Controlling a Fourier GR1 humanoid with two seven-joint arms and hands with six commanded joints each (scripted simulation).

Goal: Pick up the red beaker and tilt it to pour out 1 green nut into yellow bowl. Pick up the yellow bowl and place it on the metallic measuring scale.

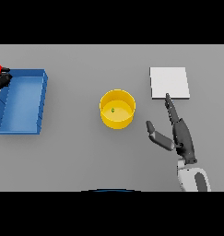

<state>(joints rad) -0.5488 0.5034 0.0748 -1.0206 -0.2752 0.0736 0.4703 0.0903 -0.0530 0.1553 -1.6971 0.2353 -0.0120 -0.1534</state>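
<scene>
Matt, smooth grey table point(76, 152), no gloss anywhere. Smooth plastic-looking yellow bowl point(117, 109), evenly coloured, faintly lighter inside. Plain, flat pale-grey measuring scale point(169, 82), matt rather than shiny despite its metal name. Smooth, uniform, plastic-like blue tray point(24, 101). Dark, dull right hand point(182, 137); glossier white shell on the forearm behind it.

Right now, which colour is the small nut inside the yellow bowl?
Green. The nut lies on the floor of the yellow bowl, seen in the head view.
</scene>
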